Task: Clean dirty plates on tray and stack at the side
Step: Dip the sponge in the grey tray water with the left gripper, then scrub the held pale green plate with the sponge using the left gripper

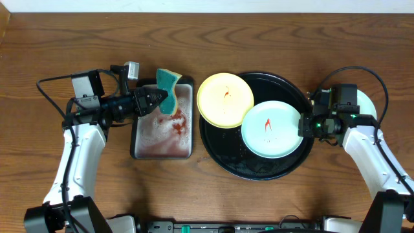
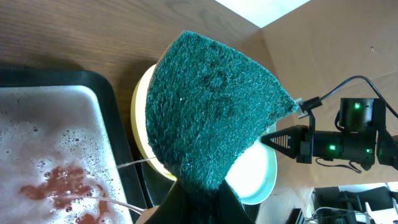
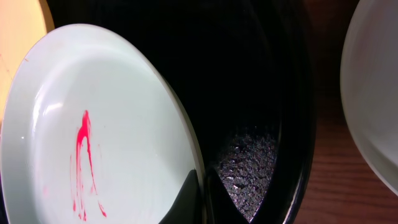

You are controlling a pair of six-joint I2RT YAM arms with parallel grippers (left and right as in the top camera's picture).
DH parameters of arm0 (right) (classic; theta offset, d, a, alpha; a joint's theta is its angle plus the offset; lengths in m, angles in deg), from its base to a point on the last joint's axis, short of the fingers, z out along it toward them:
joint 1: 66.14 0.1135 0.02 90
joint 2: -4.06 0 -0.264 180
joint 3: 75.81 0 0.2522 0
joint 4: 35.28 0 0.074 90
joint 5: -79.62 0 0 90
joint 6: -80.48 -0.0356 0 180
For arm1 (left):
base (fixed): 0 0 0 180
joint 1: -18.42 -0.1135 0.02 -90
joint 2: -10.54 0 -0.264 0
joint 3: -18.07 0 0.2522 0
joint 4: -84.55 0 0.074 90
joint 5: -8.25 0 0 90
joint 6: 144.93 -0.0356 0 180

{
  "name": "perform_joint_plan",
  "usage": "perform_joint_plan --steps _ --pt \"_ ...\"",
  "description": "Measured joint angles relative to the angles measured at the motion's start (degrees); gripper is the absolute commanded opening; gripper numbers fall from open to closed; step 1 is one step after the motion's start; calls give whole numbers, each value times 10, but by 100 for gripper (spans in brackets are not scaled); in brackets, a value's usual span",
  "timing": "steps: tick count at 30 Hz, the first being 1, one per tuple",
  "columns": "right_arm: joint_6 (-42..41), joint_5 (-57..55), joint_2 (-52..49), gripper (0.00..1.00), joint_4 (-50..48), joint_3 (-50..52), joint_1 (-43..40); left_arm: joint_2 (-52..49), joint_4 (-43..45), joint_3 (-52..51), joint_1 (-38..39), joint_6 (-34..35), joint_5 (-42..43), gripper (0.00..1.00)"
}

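Observation:
The round black tray (image 1: 284, 87) holds a pale yellow plate (image 1: 225, 98) with a small red smear near its centre and a mint-white plate (image 1: 272, 129) with a red streak. My right gripper (image 1: 302, 125) is shut on the mint plate's right rim; the right wrist view shows the fingers (image 3: 202, 196) pinching the rim of that plate (image 3: 93, 130) over the tray (image 3: 249, 93). A third pale plate (image 1: 366, 103) lies behind the right arm on the table, also in the right wrist view (image 3: 373, 99). My left gripper (image 1: 162, 100) is shut on a teal sponge (image 1: 169, 87), held above the grey tray; in the left wrist view the sponge (image 2: 211, 112) hides the fingers.
A rectangular grey metal tray (image 1: 187, 152) with foamy, red-tinged water (image 2: 50, 149) sits left of the black tray. Water drips from the sponge. Bare wooden table lies around both trays.

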Motion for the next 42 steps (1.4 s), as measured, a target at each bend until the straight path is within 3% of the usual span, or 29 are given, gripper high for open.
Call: perform_joint_plan --steps 7,17,22,25,34,42 --pt "1 0 0 1 33 3 0 0 -19 0 11 -2 -27 7" --pt "2 11 0 1 11 42 0 -13 -121 0 202 41 -385 7" --pt "2 21 0 1 -12 64 0 -22 -122 4 290 72 -461 7" --pt "2 24 0 1 -12 70 0 -22 -111 24 341 95 -475 7" --pt "2 26 0 1 -12 71 0 -90 82 50 484 221 -410 7" --pt "2 27 0 1 -12 71 0 -221 33 145 537 270 -358 7"
